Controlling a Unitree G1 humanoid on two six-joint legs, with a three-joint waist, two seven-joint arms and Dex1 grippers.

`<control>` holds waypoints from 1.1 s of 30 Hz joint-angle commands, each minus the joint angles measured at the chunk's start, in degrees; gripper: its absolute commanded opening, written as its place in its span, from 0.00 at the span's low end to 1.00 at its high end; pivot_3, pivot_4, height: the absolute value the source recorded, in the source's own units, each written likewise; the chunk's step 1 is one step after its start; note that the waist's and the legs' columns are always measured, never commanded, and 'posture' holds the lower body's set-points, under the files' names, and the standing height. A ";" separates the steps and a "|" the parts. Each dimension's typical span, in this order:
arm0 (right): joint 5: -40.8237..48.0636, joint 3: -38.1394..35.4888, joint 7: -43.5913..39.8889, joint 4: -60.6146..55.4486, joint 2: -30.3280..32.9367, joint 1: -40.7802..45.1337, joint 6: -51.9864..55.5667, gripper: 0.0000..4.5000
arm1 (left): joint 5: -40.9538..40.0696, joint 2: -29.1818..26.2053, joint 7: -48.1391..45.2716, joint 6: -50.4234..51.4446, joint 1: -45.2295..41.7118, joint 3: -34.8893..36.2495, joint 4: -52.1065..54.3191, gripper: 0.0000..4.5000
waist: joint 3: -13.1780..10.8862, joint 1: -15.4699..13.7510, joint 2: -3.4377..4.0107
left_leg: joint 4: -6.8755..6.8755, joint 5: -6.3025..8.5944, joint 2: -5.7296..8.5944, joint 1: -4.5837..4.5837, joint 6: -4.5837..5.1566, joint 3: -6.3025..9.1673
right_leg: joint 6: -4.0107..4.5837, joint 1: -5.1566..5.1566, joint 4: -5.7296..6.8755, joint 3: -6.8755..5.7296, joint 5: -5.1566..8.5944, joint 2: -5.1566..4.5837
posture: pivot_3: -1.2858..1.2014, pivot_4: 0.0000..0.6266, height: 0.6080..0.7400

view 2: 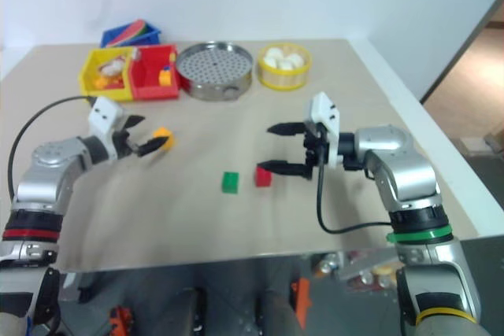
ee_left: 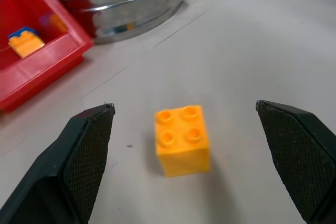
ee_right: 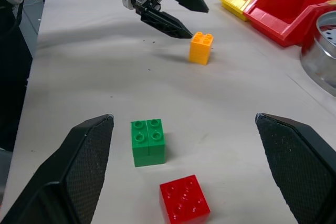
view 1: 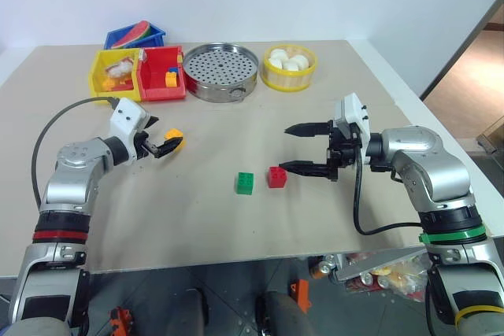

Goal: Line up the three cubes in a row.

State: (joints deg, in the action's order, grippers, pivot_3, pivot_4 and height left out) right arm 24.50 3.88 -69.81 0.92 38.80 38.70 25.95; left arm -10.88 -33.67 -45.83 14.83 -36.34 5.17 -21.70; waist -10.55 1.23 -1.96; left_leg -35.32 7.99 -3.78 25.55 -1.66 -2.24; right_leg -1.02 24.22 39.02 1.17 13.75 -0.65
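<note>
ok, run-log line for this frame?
left gripper: open, orange cube between fingers, ungrasped | right gripper: open beside red cube | green cube: next to red

Left hand [view 1: 163, 142] gapes wide, pointing inward; right hand [view 1: 293, 148] also spread wide, pointing left

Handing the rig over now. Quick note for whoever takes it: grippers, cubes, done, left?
Left gripper: open, empty, level with the yellow-orange cube, which stands on the table just ahead of its fingertips.
Right gripper: open, empty, lower finger beside the red cube.
Green cube sits close to the red one, a small gap between them.
Done: red and green roughly side by side.
Left: bring the yellow-orange cube over, probably with the left gripper, and straighten the row.
</note>
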 commanded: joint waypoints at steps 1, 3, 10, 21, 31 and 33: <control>-0.02 -1.46 -0.33 -1.49 1.68 0.29 -0.84 1.00 | 1.00 0.88 0.48 -2.58 -2.60 -0.70 -3.59 0.99 | 0.00 -0.02 0.00 | 0.00 0.00 0.01 0.00 0.00 0.00 | 0.00 -0.01 0.00 0.00 0.00 -0.01 | 0.52 0.24 1.00; -0.01 -1.60 -0.27 -1.68 2.02 -0.03 -0.87 1.00 | 1.50 1.55 0.51 -3.38 -3.33 -1.24 -5.89 0.99 | 0.00 -0.02 0.00 | 0.00 0.00 0.01 0.00 0.00 -0.01 | -0.01 -0.01 0.00 0.01 -0.01 -0.01 | 0.52 0.24 1.00; 0.22 -1.76 -0.09 -1.90 2.66 -0.41 -0.86 1.00 | 2.12 4.13 2.76 -1.48 -5.96 -1.60 -12.75 0.99 | 0.00 0.03 0.00 | 0.00 0.00 0.01 0.00 0.00 -0.01 | -0.01 0.00 0.00 0.01 -0.01 0.01 | 0.52 0.24 1.00; 0.14 -1.62 -0.31 -1.62 3.10 -0.53 -1.21 1.00 | 4.30 5.34 4.49 -1.47 -7.85 -3.32 -17.72 0.37 | 0.00 0.01 -0.01 | 0.00 0.00 0.01 0.01 -0.01 0.00 | -0.02 0.00 0.00 0.00 -0.01 0.02 | 0.52 0.24 1.00; 0.48 -1.48 -0.42 -1.89 2.75 -0.39 -1.10 1.00 | 3.79 1.36 -7.33 -7.82 -1.26 -7.20 -4.57 0.30 | 0.00 0.14 0.00 | 0.02 0.02 0.00 0.01 -0.03 -0.03 | -0.01 0.03 0.00 0.04 -0.01 0.01 | 0.52 0.24 1.00; 0.50 -1.29 -0.72 -1.94 2.84 -0.35 -1.01 1.00 | 0.79 -0.58 -15.07 -8.30 2.91 -8.75 3.05 0.30 | 0.00 0.12 0.00 | 0.05 0.05 0.00 0.01 -0.08 -0.06 | 0.03 0.05 0.00 0.06 0.03 0.00 | 0.52 0.24 1.00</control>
State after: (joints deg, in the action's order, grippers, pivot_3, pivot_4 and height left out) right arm 24.45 3.88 -70.05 0.74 40.98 38.01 25.59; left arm -7.50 -32.62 -54.69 8.42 -34.91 -2.62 -25.58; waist -10.55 1.35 -1.97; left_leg -35.25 8.04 -3.79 25.57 -1.75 -2.29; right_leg -0.97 24.28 39.01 1.23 13.78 -0.65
